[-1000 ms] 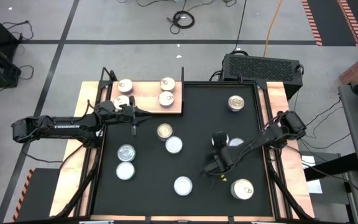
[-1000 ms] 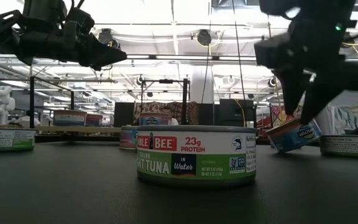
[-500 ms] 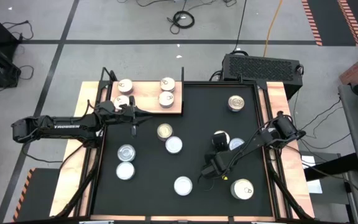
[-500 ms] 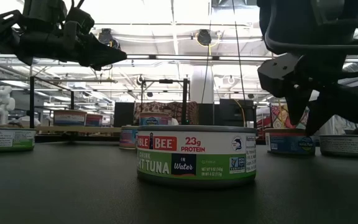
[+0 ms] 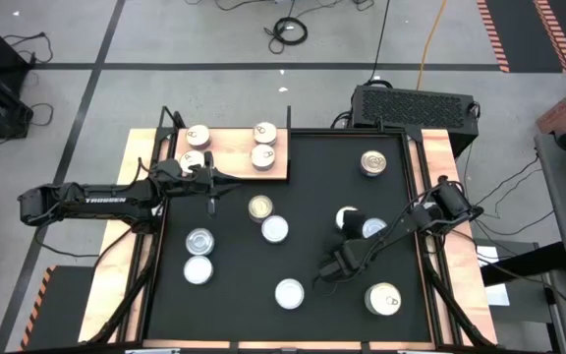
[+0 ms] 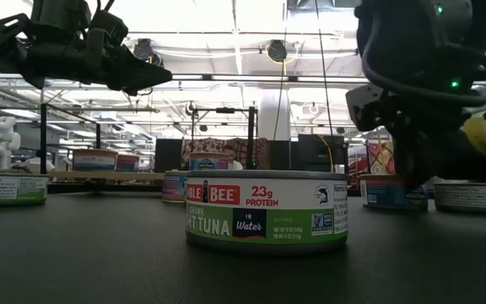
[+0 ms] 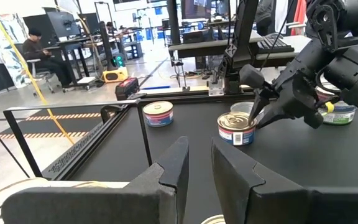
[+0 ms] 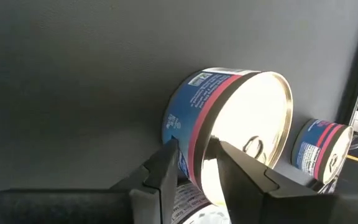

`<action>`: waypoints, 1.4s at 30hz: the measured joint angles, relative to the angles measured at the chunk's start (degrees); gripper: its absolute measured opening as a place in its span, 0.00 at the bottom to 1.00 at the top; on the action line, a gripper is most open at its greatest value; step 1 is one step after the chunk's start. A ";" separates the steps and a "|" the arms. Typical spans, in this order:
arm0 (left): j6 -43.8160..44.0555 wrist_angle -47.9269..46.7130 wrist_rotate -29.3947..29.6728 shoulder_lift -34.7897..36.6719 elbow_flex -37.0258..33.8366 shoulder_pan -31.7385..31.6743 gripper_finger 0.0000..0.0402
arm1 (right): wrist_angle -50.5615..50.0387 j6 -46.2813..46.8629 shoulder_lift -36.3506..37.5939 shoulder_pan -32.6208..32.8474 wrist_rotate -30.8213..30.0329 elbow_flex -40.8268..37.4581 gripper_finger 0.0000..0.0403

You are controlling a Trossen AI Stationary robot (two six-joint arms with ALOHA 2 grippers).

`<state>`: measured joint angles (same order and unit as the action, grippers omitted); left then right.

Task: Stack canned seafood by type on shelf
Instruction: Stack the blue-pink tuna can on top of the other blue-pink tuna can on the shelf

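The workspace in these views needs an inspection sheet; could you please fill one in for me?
Surface: black mat, wooden table edges showing.
Job's things: four tins on the shelf; nine tins on the mat, including a green tuna tin and a blue-and-red tin.
Clutter: nothing seen.
Grippers: left gripper hovers beside the shelf, narrowly open, empty; right gripper low over the mat, narrowly open.
Cables: bundles along both arms, cords on the floor.
Surroundings: black box behind the table; a seated person far off.

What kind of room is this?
Probably a robot lab or workshop: a black mat under two dark robot arms, cables on the grey floor, and a person at a desk beyond.
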<state>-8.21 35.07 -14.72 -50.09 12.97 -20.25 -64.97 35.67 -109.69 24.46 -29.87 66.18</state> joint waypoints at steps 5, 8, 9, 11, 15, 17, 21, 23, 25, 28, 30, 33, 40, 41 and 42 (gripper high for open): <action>0.00 0.02 0.00 0.00 0.00 0.02 0.18 | -0.09 3.72 -0.09 0.06 -2.44 -1.17 0.22; -0.04 0.02 0.00 0.01 0.00 0.02 0.18 | -0.15 3.64 -0.09 0.25 -3.30 -1.17 0.13; -0.04 0.04 0.00 0.01 0.00 0.02 0.18 | -0.09 3.62 -0.09 0.25 -3.33 -1.16 0.10; -0.04 0.02 0.00 0.00 0.00 0.02 0.18 | -0.09 3.71 -0.04 0.21 -3.82 -1.15 0.03; -0.04 0.02 0.00 0.00 0.00 0.02 0.18 | 0.13 4.86 -0.07 0.20 -4.67 -1.17 0.01; -0.04 0.02 0.00 0.00 0.00 0.02 0.18 | 0.30 5.55 -0.09 0.20 -5.28 -1.04 0.01; -0.09 0.04 0.00 0.00 0.00 0.02 0.18 | -0.43 5.54 -0.31 0.36 -6.67 0.44 0.00; -0.12 0.02 0.00 0.01 0.00 0.02 0.18 | -1.47 4.98 -0.33 0.36 -6.55 1.85 0.00; -0.37 0.02 0.00 0.00 0.00 -0.02 0.18 | -3.30 4.09 -0.33 0.38 -6.76 3.34 0.00; -1.14 0.02 0.00 0.00 0.00 -0.02 0.18 | -5.14 3.04 -0.33 0.36 -7.96 6.12 0.00; -1.16 0.00 0.29 0.01 0.00 -0.02 0.18 | -6.35 2.12 -0.33 0.36 -8.84 8.24 0.00; -1.19 0.00 0.40 0.00 0.00 -0.02 0.18 | -7.07 0.05 -0.33 0.36 -10.78 11.39 0.00; -1.46 -1.99 4.30 0.01 0.00 -0.81 0.18 | -4.01 -9.46 -0.31 -0.62 -12.62 18.63 0.00; -1.53 -2.52 4.57 0.00 0.00 -1.28 0.18 | -2.90 -11.27 -0.31 -0.92 -12.56 19.35 0.00; -1.53 -3.15 4.72 0.02 0.00 -1.78 0.18 | -1.47 -13.39 -0.31 -1.28 -12.43 20.08 0.00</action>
<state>-9.74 31.92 -10.00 -50.06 12.97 -22.03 -66.44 22.28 -110.00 23.18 -42.30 86.27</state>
